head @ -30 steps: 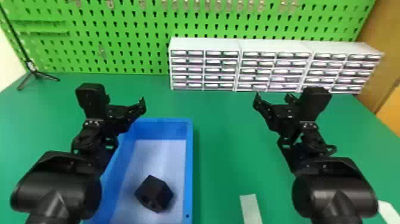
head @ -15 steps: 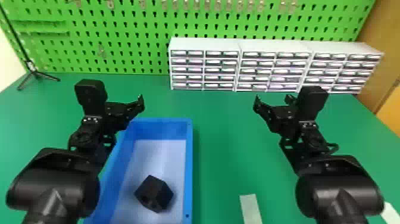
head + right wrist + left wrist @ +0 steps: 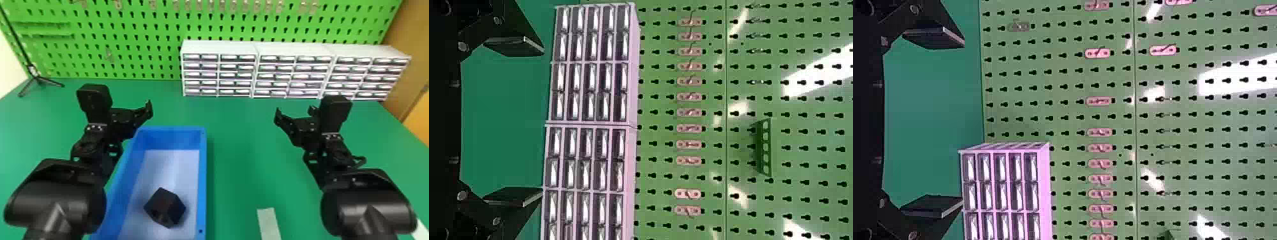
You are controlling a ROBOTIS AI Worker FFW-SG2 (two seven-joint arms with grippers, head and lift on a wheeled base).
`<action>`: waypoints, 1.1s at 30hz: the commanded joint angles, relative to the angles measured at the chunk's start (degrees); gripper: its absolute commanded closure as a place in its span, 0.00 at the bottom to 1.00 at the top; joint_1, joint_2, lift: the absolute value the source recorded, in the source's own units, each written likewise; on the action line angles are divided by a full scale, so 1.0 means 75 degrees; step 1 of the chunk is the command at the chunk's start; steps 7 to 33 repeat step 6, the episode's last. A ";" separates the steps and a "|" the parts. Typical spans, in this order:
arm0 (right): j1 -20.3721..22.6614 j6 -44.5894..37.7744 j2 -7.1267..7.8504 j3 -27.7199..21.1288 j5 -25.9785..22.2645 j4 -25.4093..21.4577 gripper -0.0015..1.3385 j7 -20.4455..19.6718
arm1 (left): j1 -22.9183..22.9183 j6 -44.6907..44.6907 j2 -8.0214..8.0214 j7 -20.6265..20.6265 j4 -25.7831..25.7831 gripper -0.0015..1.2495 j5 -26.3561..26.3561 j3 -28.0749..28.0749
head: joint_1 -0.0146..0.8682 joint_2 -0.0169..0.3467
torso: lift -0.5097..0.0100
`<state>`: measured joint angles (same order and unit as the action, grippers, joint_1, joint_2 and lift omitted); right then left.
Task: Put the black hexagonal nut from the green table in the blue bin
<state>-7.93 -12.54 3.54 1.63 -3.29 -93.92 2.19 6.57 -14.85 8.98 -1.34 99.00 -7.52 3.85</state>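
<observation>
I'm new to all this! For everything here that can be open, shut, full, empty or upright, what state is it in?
Left gripper: open, empty
Right gripper: open, empty
Black hexagonal nut: lying in the bin, ungripped
Blue bin: upright, uncovered, holding the nut
Drawer cabinets: upright, drawers apparently shut
Tripod stand: standing, legs spread
Green pegboard: upright, hooks mounted on it

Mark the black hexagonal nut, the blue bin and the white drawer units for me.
Black hexagonal nut (image 3: 165,208), head view: middle of its visible body.
Blue bin (image 3: 203,178), head view: its right-hand rim.
White drawer units (image 3: 220,48), head view: top of the leftmost unit.
</observation>
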 commanded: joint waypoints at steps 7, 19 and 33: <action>0.0027 -0.0085 0.0020 -0.0030 0.0005 -0.0064 0.21 0.0000 | -0.0008 0.0000 -0.0025 0.0003 0.0042 0.14 -0.0004 -0.0033 | 0.79 0.12 | 0.80; 0.0027 -0.0085 0.0020 -0.0030 0.0005 -0.0064 0.21 0.0000 | -0.0008 0.0000 -0.0025 0.0003 0.0042 0.14 -0.0004 -0.0033 | 0.79 0.12 | 0.80; 0.0027 -0.0085 0.0020 -0.0030 0.0005 -0.0064 0.21 0.0000 | -0.0008 0.0000 -0.0025 0.0003 0.0042 0.14 -0.0004 -0.0033 | 0.79 0.12 | 0.80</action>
